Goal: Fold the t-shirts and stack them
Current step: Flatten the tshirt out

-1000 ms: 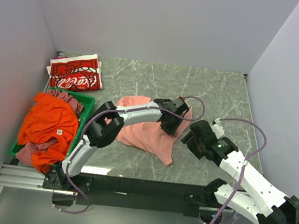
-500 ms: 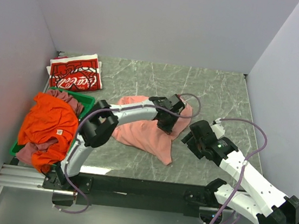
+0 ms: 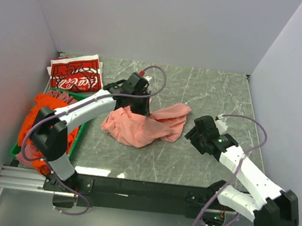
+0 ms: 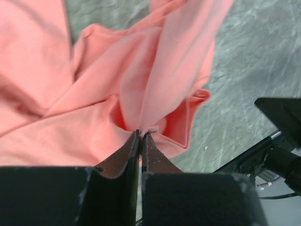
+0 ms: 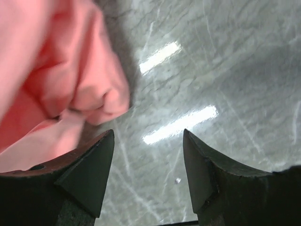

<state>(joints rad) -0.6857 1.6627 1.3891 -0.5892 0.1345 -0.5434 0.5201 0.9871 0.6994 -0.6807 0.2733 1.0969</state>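
At mid-counter, the salmon-pink t-shirt (image 3: pixel 138 129) sits in a crumpled heap, with one bunched end reaching toward the right edge. And look at the left gripper (image 3: pixel 139 109): it's raised above the heap's far side, and the wrist view shows it (image 4: pixel 141 134) with both fingers pressed tight together and a fold of the salmon cloth nipped right at the tips. Fabric fans away from that pinch in creases.

Over to the right gripper (image 3: pixel 191 135), just off the shirt's right end. Its wrist view shows it (image 5: pixel 148 136) spread fairly wide, with nothing between the fingers but bare marble counter (image 3: pixel 214 93) and glare streaks. One finger (image 5: pixel 89 165) is just beside the shirt's rolled edge; whether it touches, I can't tell.

Up in the far left corner, the red Coca-Cola t-shirt (image 3: pixel 75 76) lies folded flat. Along the left edge, the green crate (image 3: pixel 81 129) holds the orange t-shirt (image 3: pixel 41 111) with the mauve t-shirt (image 3: pixel 60 95) peeking out behind it, both partly hidden by the left arm.
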